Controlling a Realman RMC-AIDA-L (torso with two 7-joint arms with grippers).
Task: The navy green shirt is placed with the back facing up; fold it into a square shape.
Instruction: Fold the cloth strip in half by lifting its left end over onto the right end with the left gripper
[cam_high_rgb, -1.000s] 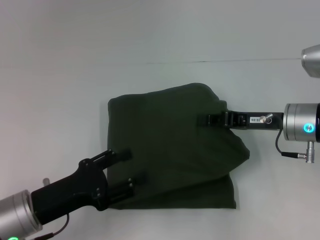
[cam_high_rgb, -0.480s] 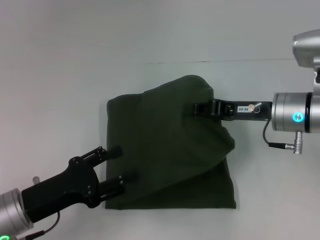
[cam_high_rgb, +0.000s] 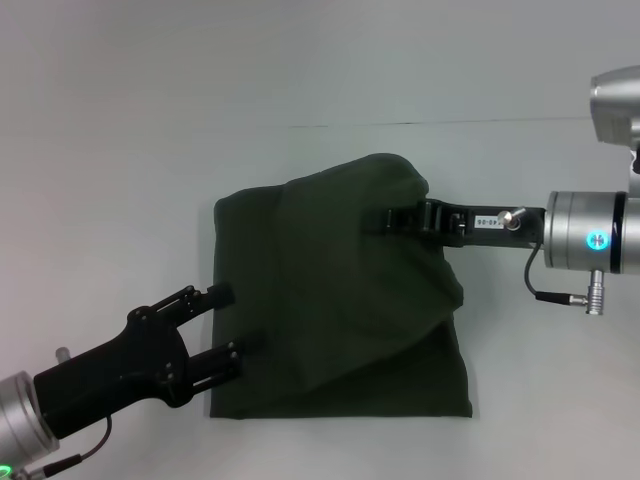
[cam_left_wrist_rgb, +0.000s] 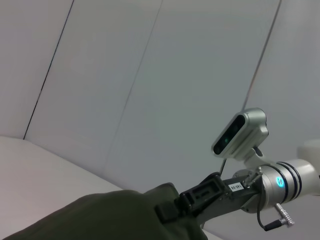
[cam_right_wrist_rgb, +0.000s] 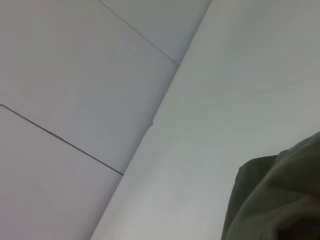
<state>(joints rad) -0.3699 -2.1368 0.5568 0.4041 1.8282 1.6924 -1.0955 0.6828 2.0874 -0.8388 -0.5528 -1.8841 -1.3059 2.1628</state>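
On the right gripper (cam_high_rgb: 378, 219) we see the fingers pressed together on a raised fold of the navy green shirt (cam_high_rgb: 340, 310), near its far right corner. The cloth humps up around that pinch and drapes down toward the near side, so the upper layer lies slanted over the flat layer beneath. From there the black body of the gripper runs out to the right to a silver wrist with a lit blue ring.

On the left gripper (cam_high_rgb: 236, 320) we see the two fingers (cam_high_rgb: 218, 295) spread apart, one at the shirt's left edge and the other over the near left corner; we cannot tell whether they touch the cloth. Its arm leads back to the near left.

The shirt lies in the middle of the white worktop (cam_high_rgb: 120, 150), already roughly square. From the left wrist we see the shirt (cam_left_wrist_rgb: 100, 217) lifted into a mound against the right gripper (cam_left_wrist_rgb: 167, 212).
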